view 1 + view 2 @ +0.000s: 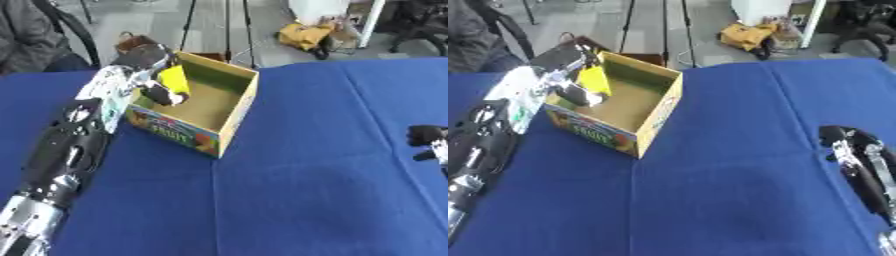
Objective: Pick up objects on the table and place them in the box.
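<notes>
An open cardboard fruit box [237, 107] with printed sides stands on the blue table at the upper left. My left hand [147, 64] reaches over the box's left wall, fingers curled on a yellow object [175, 78] that it holds inside the opening, above the box floor. What the yellow thing is I cannot make out. My right hand [852, 150] is held above the right edge of the table, far from the box, with its fingers stretched out and nothing in it.
Blue cloth [297, 190] covers the table, which shows no other loose object. Beyond the far edge are a seated person [26, 35], tripod legs [188, 25] and a yellow bag [304, 36] on the floor.
</notes>
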Action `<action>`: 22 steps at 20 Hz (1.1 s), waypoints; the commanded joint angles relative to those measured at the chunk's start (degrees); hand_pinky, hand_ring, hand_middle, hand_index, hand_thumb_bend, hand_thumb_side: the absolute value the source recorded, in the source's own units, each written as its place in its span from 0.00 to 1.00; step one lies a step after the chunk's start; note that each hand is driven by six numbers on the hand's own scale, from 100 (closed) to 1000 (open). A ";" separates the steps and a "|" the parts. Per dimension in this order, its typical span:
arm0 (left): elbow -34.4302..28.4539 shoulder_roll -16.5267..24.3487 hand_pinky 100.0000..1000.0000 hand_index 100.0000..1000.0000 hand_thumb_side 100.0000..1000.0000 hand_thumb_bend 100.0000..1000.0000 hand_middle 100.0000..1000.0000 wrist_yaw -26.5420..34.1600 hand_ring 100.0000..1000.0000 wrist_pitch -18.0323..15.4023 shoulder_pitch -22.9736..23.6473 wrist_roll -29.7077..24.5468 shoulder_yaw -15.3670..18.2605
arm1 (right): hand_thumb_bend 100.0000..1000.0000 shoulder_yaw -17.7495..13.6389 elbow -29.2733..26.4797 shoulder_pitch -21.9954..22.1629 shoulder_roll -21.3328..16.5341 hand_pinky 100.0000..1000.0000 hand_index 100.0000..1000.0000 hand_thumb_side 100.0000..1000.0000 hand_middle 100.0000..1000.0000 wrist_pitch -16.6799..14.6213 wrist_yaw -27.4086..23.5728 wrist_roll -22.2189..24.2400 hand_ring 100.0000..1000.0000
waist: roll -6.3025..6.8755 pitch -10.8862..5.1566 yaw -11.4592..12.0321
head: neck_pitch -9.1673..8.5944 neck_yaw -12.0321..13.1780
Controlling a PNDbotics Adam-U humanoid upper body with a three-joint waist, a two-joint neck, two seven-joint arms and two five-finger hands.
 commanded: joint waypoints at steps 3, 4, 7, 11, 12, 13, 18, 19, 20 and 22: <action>2.44 0.35 0.38 0.50 0.25 0.25 0.30 -1.44 0.30 -1.25 -2.09 1.12 0.00 | 0.00 -0.27 -0.56 -0.71 -0.58 0.56 0.76 1.00 0.64 -0.17 -0.34 0.08 0.69 | -0.18 -0.77 -0.03 | -0.60 0.24; 2.61 0.33 0.38 0.50 0.25 0.25 0.30 -1.54 0.30 -1.34 -2.11 1.27 0.03 | 0.00 -0.27 -0.56 -0.71 -0.58 0.56 0.76 1.00 0.64 -0.17 -0.34 0.08 0.69 | -0.18 -0.77 -0.03 | -0.60 0.24; 3.10 0.33 0.58 0.64 0.29 0.36 0.45 -1.82 0.47 -1.71 -1.97 1.16 -0.19 | 0.00 -0.29 -0.56 -0.70 -0.55 0.56 0.76 1.00 0.64 -0.18 -0.34 0.08 0.69 | -0.28 -0.84 0.04 | -0.66 0.24; 3.03 0.45 0.63 0.68 0.31 0.40 0.50 -2.33 0.52 -2.52 -1.79 -0.44 -0.47 | 0.00 -0.36 -0.59 -0.67 -0.52 0.56 0.76 1.00 0.64 -0.20 -0.43 0.04 0.69 | -0.43 -0.93 0.20 | -0.68 0.21; 2.94 0.46 0.63 0.68 0.31 0.40 0.50 -2.36 0.52 -2.57 -1.77 -0.62 -0.44 | 0.00 -0.37 -0.59 -0.67 -0.52 0.56 0.76 1.00 0.64 -0.20 -0.44 0.04 0.69 | -0.43 -0.94 0.21 | -0.68 0.21; 2.87 0.46 0.63 0.68 0.31 0.40 0.50 -2.38 0.52 -2.58 -1.77 -0.74 -0.42 | 0.00 -0.37 -0.59 -0.67 -0.52 0.56 0.76 1.00 0.64 -0.20 -0.45 0.04 0.69 | -0.43 -0.94 0.21 | -0.68 0.21; 2.09 0.88 0.92 0.90 0.70 1.00 0.89 -3.54 0.91 -2.92 -1.43 -1.58 -0.56 | 0.00 -0.38 -0.55 -0.62 -0.52 0.56 0.76 1.00 0.64 -0.23 -0.45 0.10 0.69 | -0.43 -1.05 0.45 | -0.63 0.04; 1.78 0.98 0.94 0.91 0.73 1.00 0.91 -3.80 0.93 -2.65 -1.39 -1.29 -0.49 | 0.00 -0.39 -0.54 -0.62 -0.53 0.56 0.76 1.00 0.64 -0.24 -0.45 0.10 0.69 | -0.44 -1.07 0.48 | -0.64 0.03; 1.47 1.05 0.96 0.93 0.78 1.00 0.93 -4.04 0.95 -2.30 -1.34 -0.86 -0.42 | 0.00 -0.41 -0.54 -0.62 -0.53 0.56 0.76 1.00 0.64 -0.25 -0.45 0.11 0.69 | -0.45 -1.07 0.50 | -0.65 0.02; 0.70 1.21 0.97 0.94 0.82 1.00 0.94 -4.42 0.96 -1.45 -1.24 0.40 -0.28 | 0.00 -0.43 -0.53 -0.62 -0.53 0.56 0.76 1.00 0.64 -0.27 -0.46 0.12 0.69 | -0.46 -1.09 0.54 | -0.65 0.00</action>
